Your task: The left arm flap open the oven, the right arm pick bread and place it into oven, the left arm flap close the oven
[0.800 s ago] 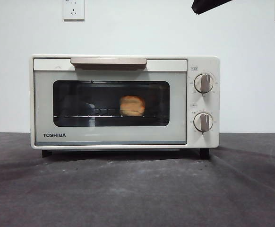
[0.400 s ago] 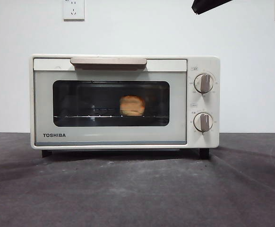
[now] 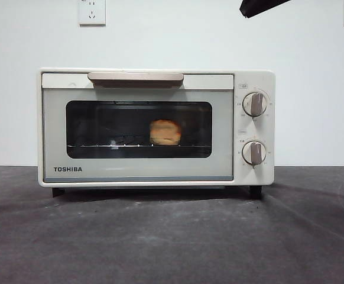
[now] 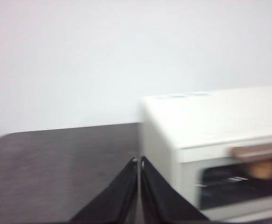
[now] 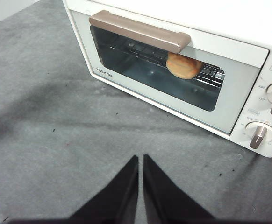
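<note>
The bread (image 5: 184, 66) sits on the rack inside the closed oven (image 5: 229, 100); we judge it soft and light, best pinched gently mid-loaf. Our right gripper (image 5: 140, 161), pressed together, hangs well before the door; our left gripper (image 4: 139, 163), likewise pressed together, in front of the oven and off to its left.

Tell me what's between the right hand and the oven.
Nothing but bare grey table. The right wrist view shows it between the right hand and the shut oven, bread inside.

left gripper (image 4: 139, 162) jaws together, empty, right gripper (image 5: 140, 158) jaws together, empty
</note>
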`<action>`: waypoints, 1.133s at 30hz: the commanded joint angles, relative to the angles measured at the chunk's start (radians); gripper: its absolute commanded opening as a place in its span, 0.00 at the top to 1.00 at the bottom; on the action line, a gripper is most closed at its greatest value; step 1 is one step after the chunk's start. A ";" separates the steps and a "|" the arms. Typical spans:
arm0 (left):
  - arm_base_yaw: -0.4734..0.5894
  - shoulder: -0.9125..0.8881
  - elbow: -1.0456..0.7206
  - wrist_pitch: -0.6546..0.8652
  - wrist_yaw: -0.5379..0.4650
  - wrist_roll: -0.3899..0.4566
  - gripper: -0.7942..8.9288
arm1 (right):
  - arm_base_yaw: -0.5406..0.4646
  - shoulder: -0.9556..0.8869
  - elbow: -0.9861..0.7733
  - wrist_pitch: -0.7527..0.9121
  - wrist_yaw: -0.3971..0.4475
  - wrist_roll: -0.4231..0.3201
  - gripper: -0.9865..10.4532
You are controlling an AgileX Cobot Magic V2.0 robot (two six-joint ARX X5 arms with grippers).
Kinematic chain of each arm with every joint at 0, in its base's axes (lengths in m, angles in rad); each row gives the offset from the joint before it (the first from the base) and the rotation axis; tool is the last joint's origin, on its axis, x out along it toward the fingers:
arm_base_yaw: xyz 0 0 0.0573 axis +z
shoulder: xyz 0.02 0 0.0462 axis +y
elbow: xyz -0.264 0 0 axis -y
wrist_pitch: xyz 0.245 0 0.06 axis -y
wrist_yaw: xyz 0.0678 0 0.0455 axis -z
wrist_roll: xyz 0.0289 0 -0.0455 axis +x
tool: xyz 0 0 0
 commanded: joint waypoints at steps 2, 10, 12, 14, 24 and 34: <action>0.010 -0.080 -0.121 0.064 -0.095 0.018 0.90 | 0.011 0.004 0.010 0.011 0.004 -0.002 0.90; 0.018 -0.196 -0.368 0.098 -0.114 0.029 0.90 | 0.011 0.004 0.010 0.011 0.004 -0.003 0.90; 0.018 -0.196 -0.401 0.093 -0.114 0.029 0.90 | 0.011 0.004 0.010 0.011 0.004 -0.003 0.90; 0.018 -0.196 -0.428 0.092 -0.114 0.029 0.90 | 0.011 0.004 0.010 0.011 0.004 -0.002 0.90; 0.018 -0.196 -0.509 0.091 -0.114 0.020 0.90 | 0.011 0.004 0.010 0.011 0.004 -0.003 0.90; 0.015 -0.196 -0.509 0.096 -0.114 0.010 0.90 | 0.011 0.004 0.010 0.011 0.004 -0.002 0.90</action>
